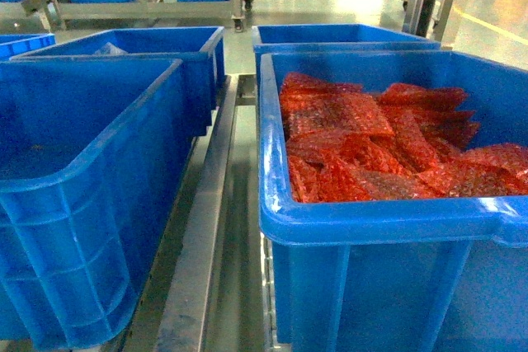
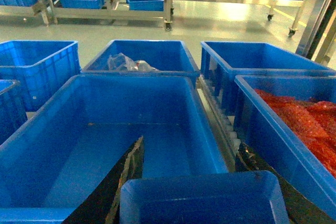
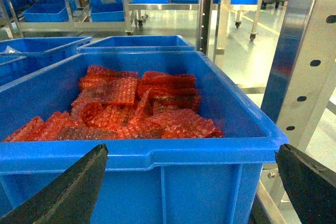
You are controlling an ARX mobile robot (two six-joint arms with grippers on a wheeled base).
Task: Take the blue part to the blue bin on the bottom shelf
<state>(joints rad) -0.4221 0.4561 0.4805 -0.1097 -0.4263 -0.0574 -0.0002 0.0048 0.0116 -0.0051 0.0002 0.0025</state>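
Bin (image 1: 388, 228) holding red bubble-wrap pouches (image 1: 379, 142) serves as the landmark. Left of it stands an empty blue bin (image 2: 131, 129), with a metal rail (image 1: 202, 237) between them. The left gripper (image 2: 199, 192) holds a blue part (image 2: 202, 200) above the empty bin's near edge. The right gripper (image 3: 191, 182) hangs before the landmark's front wall, jaws spread wide.
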